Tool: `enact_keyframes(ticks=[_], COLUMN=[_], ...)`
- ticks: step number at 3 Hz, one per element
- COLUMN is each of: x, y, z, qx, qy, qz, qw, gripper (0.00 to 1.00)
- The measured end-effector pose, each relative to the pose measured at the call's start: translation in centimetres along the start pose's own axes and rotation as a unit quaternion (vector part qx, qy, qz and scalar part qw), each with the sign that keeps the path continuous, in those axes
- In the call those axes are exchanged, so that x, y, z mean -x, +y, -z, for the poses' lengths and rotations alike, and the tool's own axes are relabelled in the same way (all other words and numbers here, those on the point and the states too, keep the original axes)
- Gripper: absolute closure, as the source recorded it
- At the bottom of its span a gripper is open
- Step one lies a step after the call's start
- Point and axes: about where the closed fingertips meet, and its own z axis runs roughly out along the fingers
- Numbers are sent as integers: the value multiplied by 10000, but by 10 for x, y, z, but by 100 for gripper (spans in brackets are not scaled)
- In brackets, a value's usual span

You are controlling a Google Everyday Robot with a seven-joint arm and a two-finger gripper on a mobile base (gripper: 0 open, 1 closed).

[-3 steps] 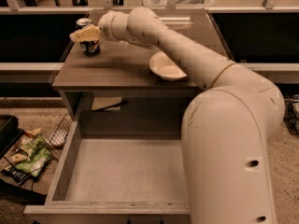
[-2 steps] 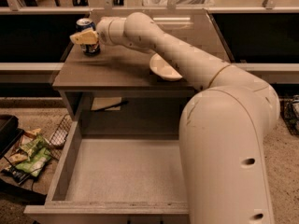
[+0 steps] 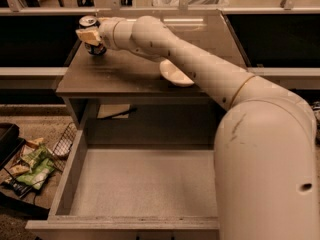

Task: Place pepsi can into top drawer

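Note:
The pepsi can [image 3: 90, 22], dark blue with a silver top, stands at the far left corner of the brown cabinet top [image 3: 120, 74]. My gripper [image 3: 90, 36] reaches in from the right and is closing on the can, with a tan finger pad [image 3: 86, 35] across its front. I cannot tell whether the can's base touches the top. The top drawer [image 3: 140, 184] is pulled fully open below the cabinet, its pale-grey floor bare. My arm spans from the lower right across the cabinet.
A white bowl [image 3: 176, 76] sits on the cabinet top, partly under my arm. A wire basket with snack bags [image 3: 31, 166] lies on the floor left of the drawer. A paper [image 3: 113, 111] lies on the shelf behind the drawer.
The gripper has shifted slightly left and closed in around the can. The can has barely moved. The drawer and bowl are unchanged.

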Motion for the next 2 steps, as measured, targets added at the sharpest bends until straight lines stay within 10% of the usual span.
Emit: enact_keyframes(ticks=[2], x=[52], y=[14], z=[92], qx=[-155], qy=[-351], qz=[212], qw=[9990], gripper=[100])
